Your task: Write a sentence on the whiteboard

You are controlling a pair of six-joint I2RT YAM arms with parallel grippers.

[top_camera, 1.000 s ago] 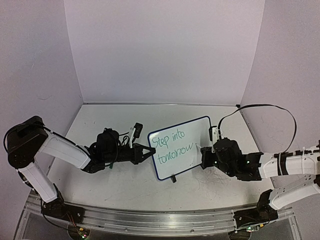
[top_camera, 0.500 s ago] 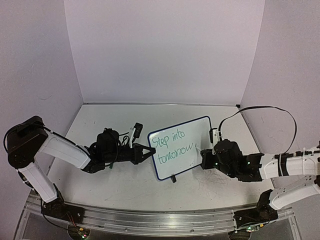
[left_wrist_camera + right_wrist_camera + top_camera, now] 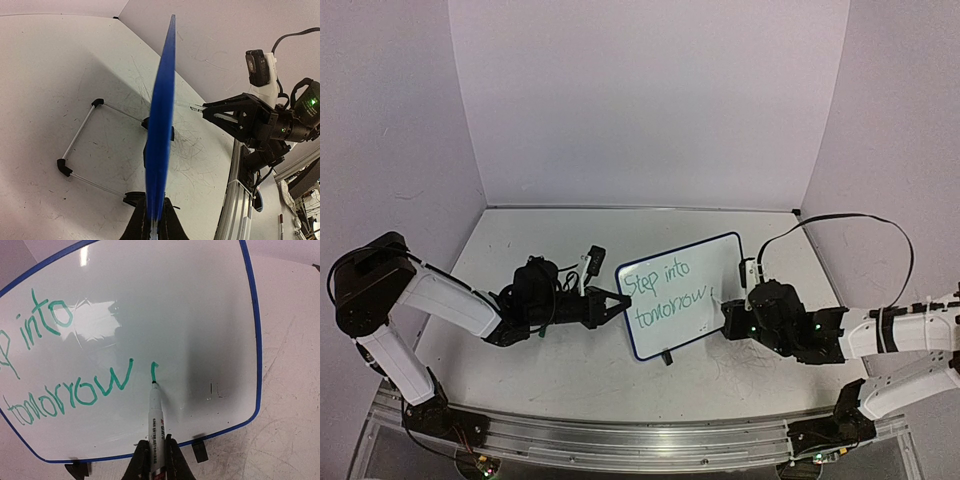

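Observation:
The whiteboard [image 3: 682,296], white with a thin blue rim and black feet, stands tilted mid-table. The green sentence [image 3: 667,292] on it reads "Step into tomorrow" in two slanted lines. My left gripper [image 3: 615,303] is shut on the board's left edge; in the left wrist view the blue rim [image 3: 161,120] runs edge-on up from the jaws. My right gripper [image 3: 727,312] is shut on a white marker [image 3: 155,417]. Its tip touches the whiteboard [image 3: 200,300] at the foot of a short new green stroke just right of "tomorrow" [image 3: 75,392].
The tabletop [image 3: 550,370] carries faint grey scribble marks. White walls close the back and sides. A metal rail [image 3: 620,432] runs along the near edge. The board's wire stand [image 3: 80,145] rests on the table behind it.
The right gripper and marker have shifted slightly along the board's lower right. The left arm and the board have not moved.

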